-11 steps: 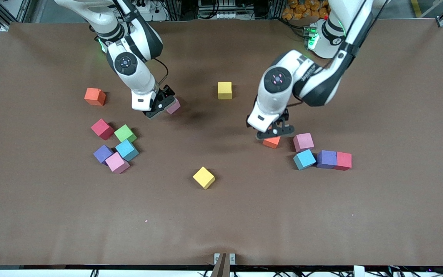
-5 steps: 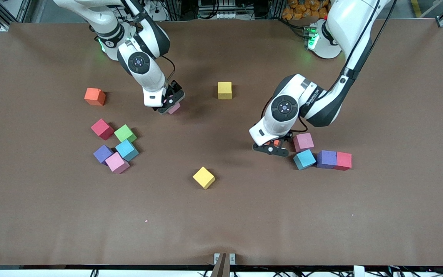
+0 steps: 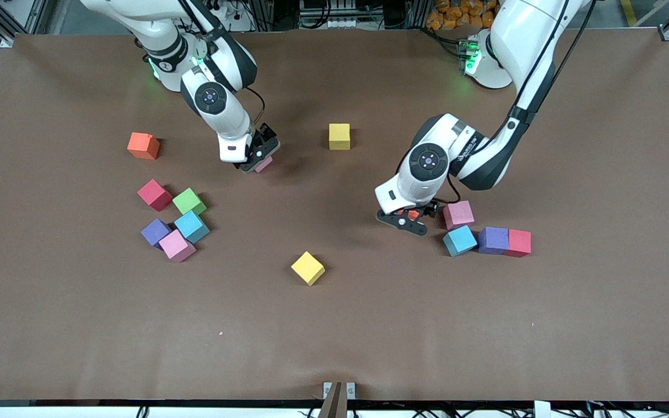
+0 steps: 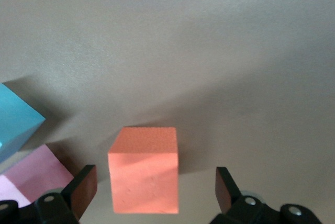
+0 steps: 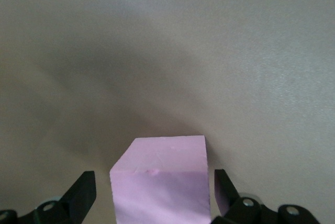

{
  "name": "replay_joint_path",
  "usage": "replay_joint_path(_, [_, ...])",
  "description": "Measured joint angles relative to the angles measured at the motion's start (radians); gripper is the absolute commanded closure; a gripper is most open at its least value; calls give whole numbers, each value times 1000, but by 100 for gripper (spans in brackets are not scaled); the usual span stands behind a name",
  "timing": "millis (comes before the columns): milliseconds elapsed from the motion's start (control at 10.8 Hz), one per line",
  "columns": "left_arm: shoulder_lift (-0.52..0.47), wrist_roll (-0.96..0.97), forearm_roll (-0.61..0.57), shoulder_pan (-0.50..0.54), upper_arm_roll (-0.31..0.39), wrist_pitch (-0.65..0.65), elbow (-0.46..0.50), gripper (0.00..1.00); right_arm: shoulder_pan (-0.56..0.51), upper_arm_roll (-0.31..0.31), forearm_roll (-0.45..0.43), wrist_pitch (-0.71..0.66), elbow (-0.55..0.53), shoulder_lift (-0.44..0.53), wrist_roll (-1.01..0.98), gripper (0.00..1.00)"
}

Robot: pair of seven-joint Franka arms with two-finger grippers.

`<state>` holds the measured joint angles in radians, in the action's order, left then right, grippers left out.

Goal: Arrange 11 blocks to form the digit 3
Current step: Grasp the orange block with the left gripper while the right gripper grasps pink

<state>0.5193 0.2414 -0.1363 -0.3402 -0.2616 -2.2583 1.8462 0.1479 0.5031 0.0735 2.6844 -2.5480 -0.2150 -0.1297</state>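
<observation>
The left gripper is hovering over the brown table with its fingers spread wide, and a small orange foam cube is standing below, between them with a gap on either side, so nothing is being squeezed. Just beside that claw, toward the left arm's end of the table, a pink foam cube is resting, with a blue cube, a purple cube and a red cube lying in a row a little nearer the front camera. The right gripper is also a little above the table, its fingers gaping wide around a pale pink foam cube without touching it. Toward the right arm's end from that claw, a second orange cube is sitting alone, and a cluster of crimson, green, blue, purple and pink cubes is lying nearer the front camera. Two yellow cubes are sitting apart between the two claws; no numeral is formed.
</observation>
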Motion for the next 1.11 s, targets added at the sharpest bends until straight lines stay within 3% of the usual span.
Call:
replay_joint_path(93, [0, -27, 0, 0, 10, -29, 16, 0, 0, 0, -1, 13, -7, -6, -1, 3])
replay_joint_path(279, [1, -47, 0, 1, 20, -92, 57, 0, 0, 0, -17, 36, -30, -7, -2, 32])
replay_joint_path(464, [1, -47, 0, 1, 21, -116, 88, 0, 0, 0, -21, 48, -37, -6, -4, 49])
replay_joint_path(557, [1, -47, 0, 1, 21, -118, 97, 0, 0, 0, -28, 53, -35, 0, -11, 63])
replay_joint_path(650, [1, -47, 0, 1, 21, -119, 104, 0, 0, -1, -80, 54, -30, 12, -26, 73])
replay_joint_path(929, [1, -47, 0, 1, 23, -120, 128, 45, 5, 2, -367, 55, -9, 41, -34, 70])
replay_joint_path(1022, [1, -46, 0, 1, 24, -120, 131, 66, 26, 3, -417, 55, -4, 41, -34, 72])
replay_joint_path(1114, [0, -42, 0, 1, 24, -121, 131, 73, 56, 6, -437, 57, 0, 41, -33, 72])
